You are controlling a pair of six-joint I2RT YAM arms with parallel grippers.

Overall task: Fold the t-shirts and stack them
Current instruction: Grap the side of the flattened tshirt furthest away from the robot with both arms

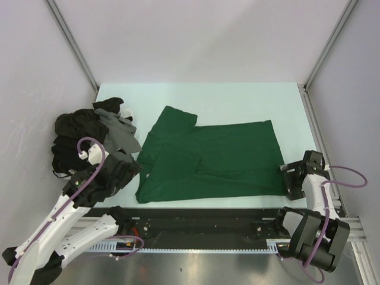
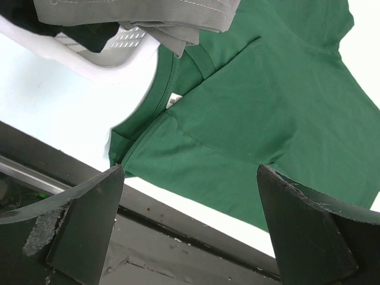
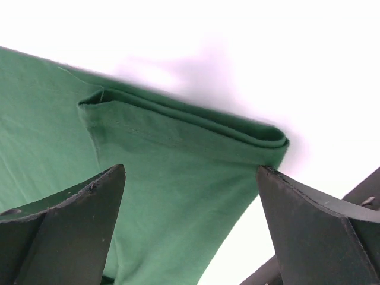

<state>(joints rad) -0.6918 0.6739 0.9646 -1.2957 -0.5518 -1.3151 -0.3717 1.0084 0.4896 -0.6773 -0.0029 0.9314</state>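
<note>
— Pale table [image 1: 237, 95] between white walls: where does the shirt lie for me?
— Your green t-shirt [image 1: 208, 157] lies flat and partly folded in the middle of it. Your right gripper [image 1: 295, 178] stands with jaws wide apart, gripping nothing. The doubled hem edge [image 3: 196, 122] runs just ahead of its fingers, with open table past it. Your left gripper [image 1: 124, 169] is just as wide apart and holds nothing. The collar and its white neck label [image 2: 173, 101] lie ahead, between the fingers.
— And room around them?
— The black and grey t-shirts [image 1: 89, 133] are heaped beyond your left jaws on a white slotted rim [image 2: 119, 59], with grey cloth right at the green collar. Open table shows past the shirt's far edge. The dark front rail [image 1: 202, 219] runs just below both grippers.
</note>
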